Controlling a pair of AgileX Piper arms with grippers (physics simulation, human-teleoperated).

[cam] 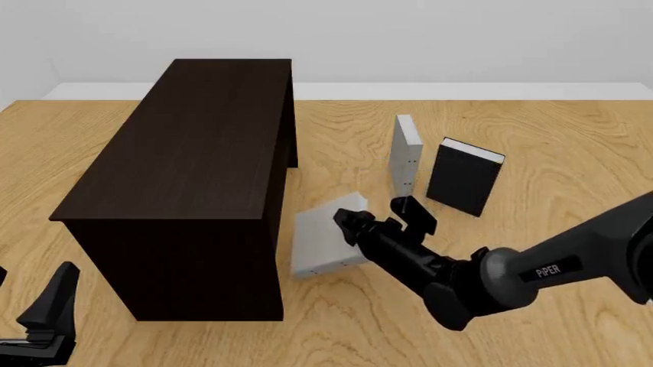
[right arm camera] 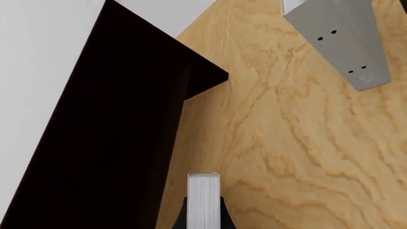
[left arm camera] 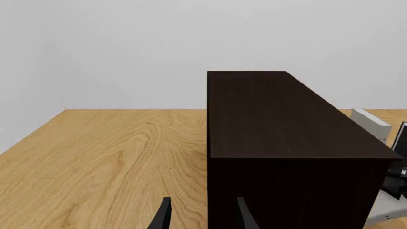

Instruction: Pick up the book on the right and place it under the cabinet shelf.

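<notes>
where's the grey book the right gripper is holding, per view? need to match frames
Front view: held grey book lies against the cabinet's right side near its near end, clamped by the right gripper.
Right wrist view: its white page edges show between the fingers.
Left wrist view: probably the pale sliver past the cabinet; hard to confirm.
Shared landmark: the dark cabinet.

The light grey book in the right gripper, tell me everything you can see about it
The held book is a light grey hardcover with white page edges, which the right wrist view shows end-on. It is tilted, its far edge beside the open side of the dark brown cabinet, low over the wooden table. Whether it touches either cannot be told. The right gripper pinches its near edge. It appears closed and undamaged. Two tiny dark dots show near a lower corner.
</notes>
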